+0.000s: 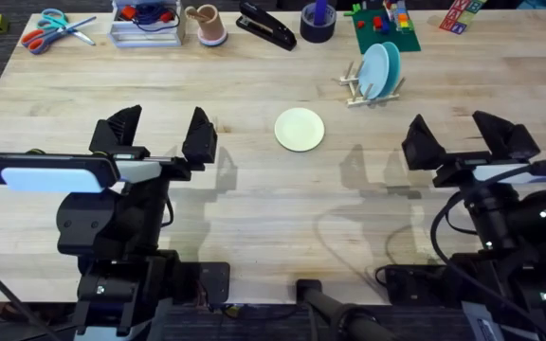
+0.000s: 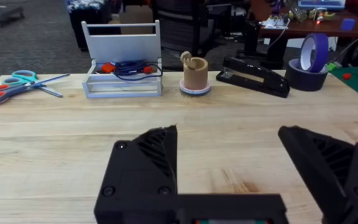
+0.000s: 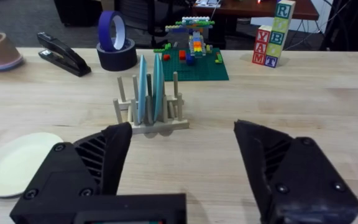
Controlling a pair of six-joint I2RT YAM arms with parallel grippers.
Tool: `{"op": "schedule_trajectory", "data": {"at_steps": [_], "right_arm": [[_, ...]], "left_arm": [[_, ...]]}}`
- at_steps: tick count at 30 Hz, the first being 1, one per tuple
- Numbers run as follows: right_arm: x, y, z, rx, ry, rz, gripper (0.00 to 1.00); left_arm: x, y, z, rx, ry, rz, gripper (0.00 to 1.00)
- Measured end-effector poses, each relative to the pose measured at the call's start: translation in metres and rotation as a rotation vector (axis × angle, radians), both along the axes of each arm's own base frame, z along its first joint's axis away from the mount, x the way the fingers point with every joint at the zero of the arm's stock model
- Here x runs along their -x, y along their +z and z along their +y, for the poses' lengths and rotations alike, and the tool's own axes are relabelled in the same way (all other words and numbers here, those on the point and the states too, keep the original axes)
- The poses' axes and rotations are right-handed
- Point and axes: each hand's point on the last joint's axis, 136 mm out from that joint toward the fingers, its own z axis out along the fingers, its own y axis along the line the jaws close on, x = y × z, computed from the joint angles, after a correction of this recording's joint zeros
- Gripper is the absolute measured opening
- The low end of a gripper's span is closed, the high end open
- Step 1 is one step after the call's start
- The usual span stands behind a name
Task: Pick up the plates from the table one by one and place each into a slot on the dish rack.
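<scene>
Right wrist view shows two light blue round plates (image 3: 149, 87) standing on edge in the small natural-wood dowel dish rack (image 3: 151, 112), where the overhead view shows their faces slanted. A flat pale cream round plate (image 1: 300, 129) lies mid-table on the grained tan plank table (image 1: 254, 208). Left gripper (image 1: 154, 140) and right gripper (image 1: 463, 142) both gape wide, holding nothing.

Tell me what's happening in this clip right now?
Nothing is being held. Both arms hover low over the table with the left gripper and right gripper open. Two light blue plates already stand upright in the dish rack. One pale yellow plate lies flat on the table, waiting to be racked.
</scene>
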Motion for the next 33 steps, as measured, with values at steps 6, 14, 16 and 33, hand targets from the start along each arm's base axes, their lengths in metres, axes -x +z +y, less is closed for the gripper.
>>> {"op": "schedule_trajectory", "data": {"at_steps": [6, 14, 16, 33], "right_arm": [[0.0, 0.0, 0.001, 0.0, 0.005, 0.0, 0.992], [0.0, 0.002, 0.002, -0.001, 0.011, -0.007, 0.995], [0.0, 0.004, 0.002, -0.004, 0.014, -0.015, 0.995], [0.023, 0.096, 0.003, -0.021, 0.018, -0.033, 0.995]], "left_arm": [[0.0, 0.0, 0.0, 0.0, 0.0, 0.0, 0.994], [0.0, 0.0, 0.0, 0.001, -0.001, 0.0, 0.993], [0.0, 0.0, 0.0, 0.005, -0.003, 0.0, 0.993], [0.038, 0.091, -0.003, 0.055, -0.017, 0.079, 0.991]]}}
